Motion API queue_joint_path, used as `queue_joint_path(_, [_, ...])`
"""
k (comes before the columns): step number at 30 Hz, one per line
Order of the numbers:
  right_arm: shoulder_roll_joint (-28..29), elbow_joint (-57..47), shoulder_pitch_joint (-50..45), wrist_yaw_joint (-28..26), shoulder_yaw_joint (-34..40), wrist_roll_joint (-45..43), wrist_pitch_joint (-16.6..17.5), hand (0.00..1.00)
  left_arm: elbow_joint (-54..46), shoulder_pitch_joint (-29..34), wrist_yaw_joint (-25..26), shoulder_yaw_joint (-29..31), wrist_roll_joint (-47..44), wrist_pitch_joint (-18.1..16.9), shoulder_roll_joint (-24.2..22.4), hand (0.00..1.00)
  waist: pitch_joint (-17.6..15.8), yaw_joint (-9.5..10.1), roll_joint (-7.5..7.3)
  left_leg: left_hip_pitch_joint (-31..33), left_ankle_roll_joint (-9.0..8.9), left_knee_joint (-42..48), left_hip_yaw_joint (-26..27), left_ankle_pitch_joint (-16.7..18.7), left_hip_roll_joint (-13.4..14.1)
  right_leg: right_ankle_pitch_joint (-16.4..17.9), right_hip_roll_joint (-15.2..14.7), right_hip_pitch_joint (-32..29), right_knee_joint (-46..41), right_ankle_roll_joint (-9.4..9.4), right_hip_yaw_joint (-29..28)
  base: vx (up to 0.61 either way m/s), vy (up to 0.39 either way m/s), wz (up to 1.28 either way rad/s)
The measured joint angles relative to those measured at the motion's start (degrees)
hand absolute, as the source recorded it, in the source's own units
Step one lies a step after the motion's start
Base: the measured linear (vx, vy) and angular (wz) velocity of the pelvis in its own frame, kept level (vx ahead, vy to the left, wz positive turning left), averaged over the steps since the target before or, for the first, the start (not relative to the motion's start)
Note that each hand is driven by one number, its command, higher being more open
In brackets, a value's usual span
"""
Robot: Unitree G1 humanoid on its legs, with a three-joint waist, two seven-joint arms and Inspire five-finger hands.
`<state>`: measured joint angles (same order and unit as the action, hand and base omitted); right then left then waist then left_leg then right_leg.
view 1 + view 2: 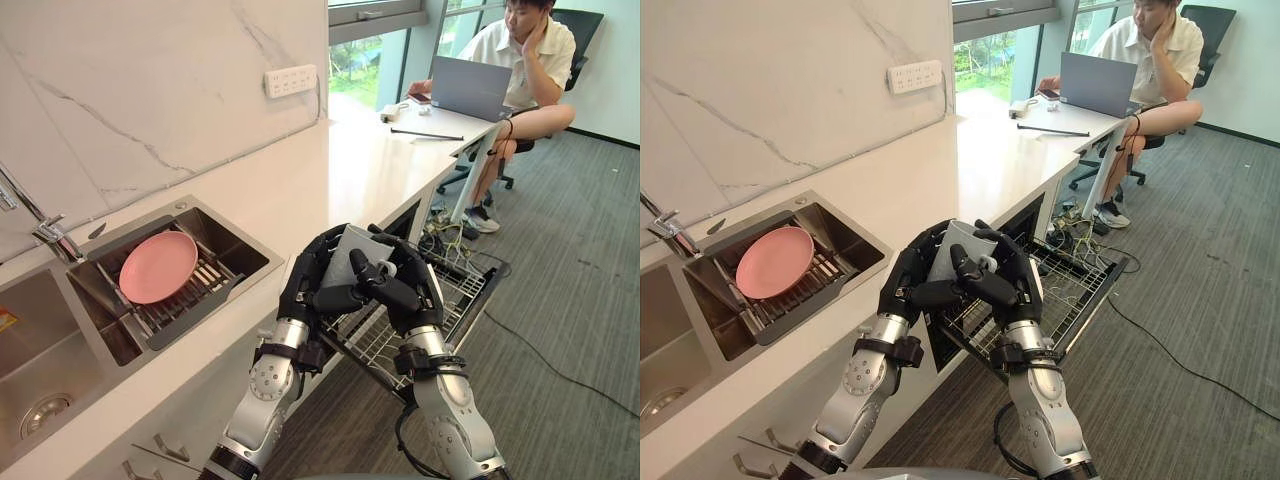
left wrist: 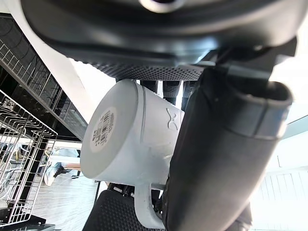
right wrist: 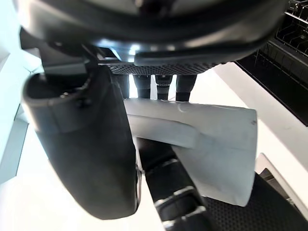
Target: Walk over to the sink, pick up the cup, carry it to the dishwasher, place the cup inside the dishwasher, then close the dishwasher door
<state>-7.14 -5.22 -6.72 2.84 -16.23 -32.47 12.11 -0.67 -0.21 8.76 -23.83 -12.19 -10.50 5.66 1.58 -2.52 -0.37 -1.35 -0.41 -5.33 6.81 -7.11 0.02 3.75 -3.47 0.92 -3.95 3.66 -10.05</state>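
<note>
We see a white cup (image 1: 347,256) with a handle (image 2: 144,208). It is held roughly upright, and a sticker (image 2: 105,129) shows on its flat bottom. Our left hand (image 1: 308,272) and right hand (image 1: 400,292) both wrap round it. The cup hangs just above the wire rack (image 1: 466,284) of the open dishwasher, pulled out from under the tabletop (image 1: 370,170).

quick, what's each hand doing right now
Left hand: closed around the white cup.
Right hand: closed on the same cup.
</note>
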Motion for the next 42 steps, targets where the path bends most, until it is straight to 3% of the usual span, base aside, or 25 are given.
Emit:
queue_joint_path(1, [-0.2, 0.0, 0.0, -0.1, 0.1, -0.1, 0.0, 0.30, 0.0, -0.2, -0.1, -0.2, 0.0, 0.0, 0.6, 0.90, 0.1, 0.01, -0.06, 0.0, 0.03, 0.0, 0.0, -0.1, 0.0, 0.0, 0.0, 0.0, 0.0, -0.01, 0.0, 0.00, 0.000, 0.00])
queue_joint_path(8, [0.0, 0.0, 0.1, -0.4, 2.2, 0.2, -0.2, 0.30, -0.2, -0.2, -1.9, -0.5, -0.1, 0.0, 0.5, 0.90, 0.1, 0.14, -0.23, 0.1, 0.15, 0.0, 0.0, -0.4, 0.0, -0.4, 0.0, 0.0, 0.3, -0.02, 0.0, 0.00, 0.000, 0.00])
queue_joint_path(14, [2.2, -0.8, 0.2, -0.3, 6.6, 6.8, -0.2, 0.30, -2.8, -0.1, -3.0, 0.1, -0.1, 0.0, -0.3, 0.90, 0.1, 0.14, -0.32, 0.2, 0.15, 0.0, 0.0, -0.4, 0.2, -0.9, 0.0, 0.1, 0.9, 0.00, 0.1, 0.00, 0.000, 0.00])
queue_joint_path(25, [3.7, -4.0, 0.8, 2.0, 17.8, 12.7, -0.2, 0.30, -3.5, 4.5, -4.3, 7.9, -0.4, -0.4, -0.3, 0.90, -0.3, 0.11, -0.88, 0.1, 0.12, 0.0, 0.1, -0.4, 0.5, -1.1, 0.1, 0.4, 1.3, 0.13, 0.1, 0.00, 0.000, 0.00])
queue_joint_path(35, [3.6, -5.0, -0.2, 1.3, 22.5, 17.6, -0.2, 0.30, -2.4, 12.4, -9.2, 10.1, -3.8, -0.4, -0.2, 0.90, -0.9, 0.05, -0.96, 0.3, -0.25, 0.0, 0.1, -0.1, 0.6, -0.9, 0.1, 0.4, 1.4, 0.37, 0.3, 0.00, -0.001, 0.01])
queue_joint_path(42, [2.2, -2.1, -3.8, 0.2, 26.5, 22.0, -0.2, 0.30, 5.3, 19.7, -14.2, 11.5, -4.7, 0.1, 0.4, 0.90, -1.8, 0.04, -0.96, 1.0, -0.46, 0.0, -0.8, 0.1, 0.6, -0.7, 0.0, 0.3, 1.9, 0.62, 1.2, 0.01, -0.005, 0.08])
